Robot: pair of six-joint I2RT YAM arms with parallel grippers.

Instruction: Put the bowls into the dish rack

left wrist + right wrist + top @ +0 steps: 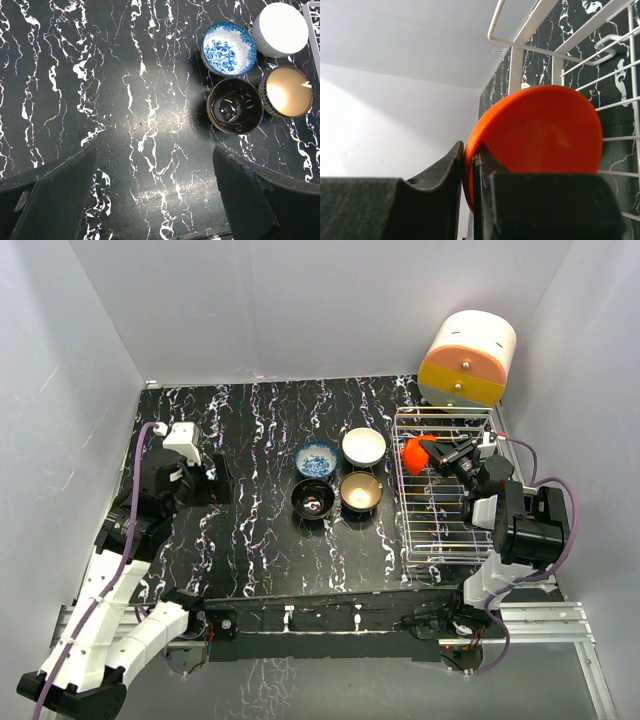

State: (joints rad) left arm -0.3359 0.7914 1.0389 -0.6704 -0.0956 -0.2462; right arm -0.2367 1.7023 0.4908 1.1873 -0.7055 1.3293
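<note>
Right gripper (468,155): pinching red bowl (540,135) by its rim, on edge, over dish rack (440,540).
Release: I'd seat it between wires just below my fingers before letting go.
Left gripper (150,200): spread, empty; black bowl (234,106) ahead-right.

White arm links (105,585); black joints (530,530); purple cables (131,510); black tool fingers (55,195).

Top view: we see the whole surface (250,530) from above-behind. Left wrist looks down, sharing the black bowl (234,105); right wrist sits close on the red bowl (540,135).
</note>
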